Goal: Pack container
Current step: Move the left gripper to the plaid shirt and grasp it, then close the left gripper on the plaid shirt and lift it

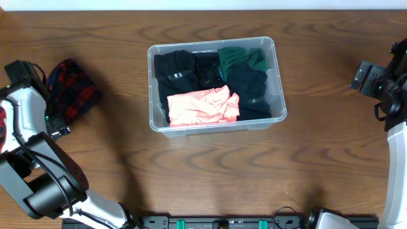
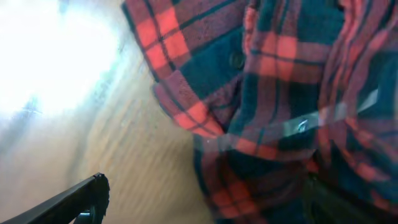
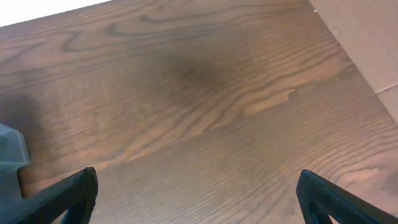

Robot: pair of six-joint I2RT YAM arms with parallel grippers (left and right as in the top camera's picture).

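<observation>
The container, a clear plastic tub, stands at the table's middle. It holds black clothes, a green garment and a pink garment. A red and navy plaid shirt lies crumpled on the table at the far left. My left gripper is at the shirt's front edge. In the left wrist view it is open, with one finger over bare wood and the other over the plaid shirt. My right gripper is open and empty at the far right, above bare wood.
The wooden table runs to a pale edge at the back. A corner of the tub shows at the left edge of the right wrist view. A pale floor or wall lies beyond the table's right edge.
</observation>
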